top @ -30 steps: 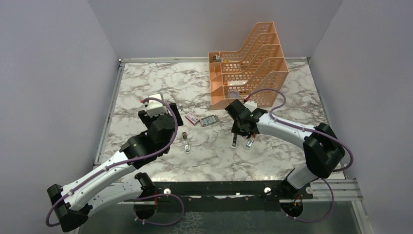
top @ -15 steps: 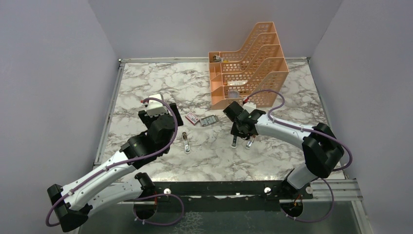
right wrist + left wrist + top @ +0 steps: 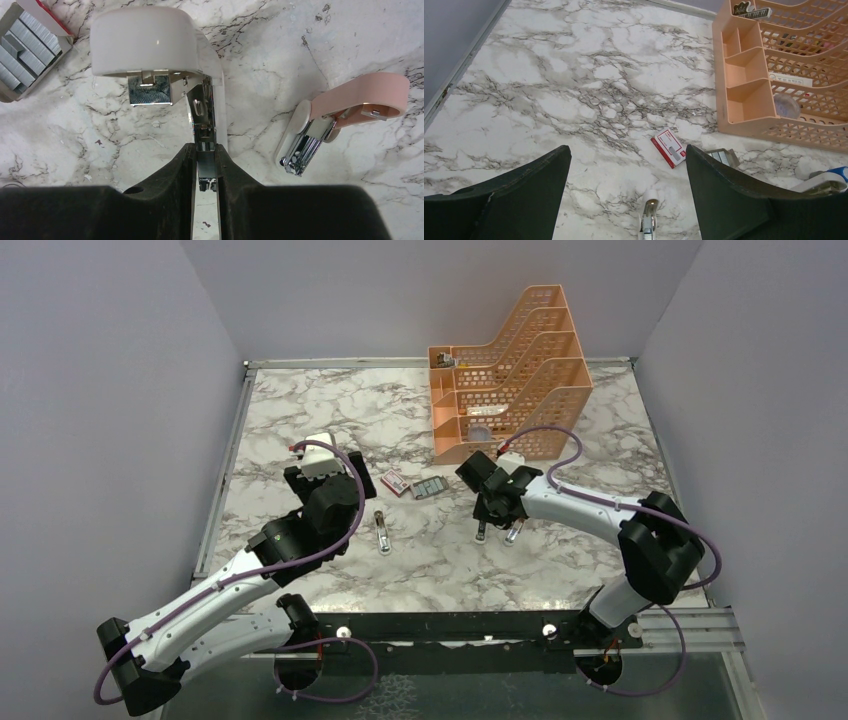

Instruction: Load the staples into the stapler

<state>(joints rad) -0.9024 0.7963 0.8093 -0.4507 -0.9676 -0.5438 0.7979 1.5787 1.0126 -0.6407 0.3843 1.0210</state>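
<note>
On the left, the left gripper [image 3: 625, 150] hangs above the marble-print table [image 3: 300, 410] with its black fingers spread wide, holding nothing. Ahead of it lies a small white-and-metal stapler [image 3: 382, 532]. Next comes the flat red box [image 3: 396, 482] with its white label. Just beside that sits the grey tray [image 3: 428, 487] of staples [image 3: 25, 50] — thin, shiny strips packed in rows, well apart from either gripper. Further right, the right gripper [image 3: 205, 150] is clamped on the narrow steel rail of the white stapler [image 3: 150, 45], whose rounded glossy top is swung open. A pink stapler [image 3: 345, 110] lies just beside it, and the orange mesh organiser [image 3: 510, 370] stands behind.

What worries me is that rail: it is slim, smooth metal, so the white stapler could twist or slip in such a narrow pinch once a strip is pushed in. The strips themselves look brittle — a wide gripper squeezing them could snap one or scatter the row. The light tray would likely skid on that slick surface. A careless swing could also knock the pink stapler.
</note>
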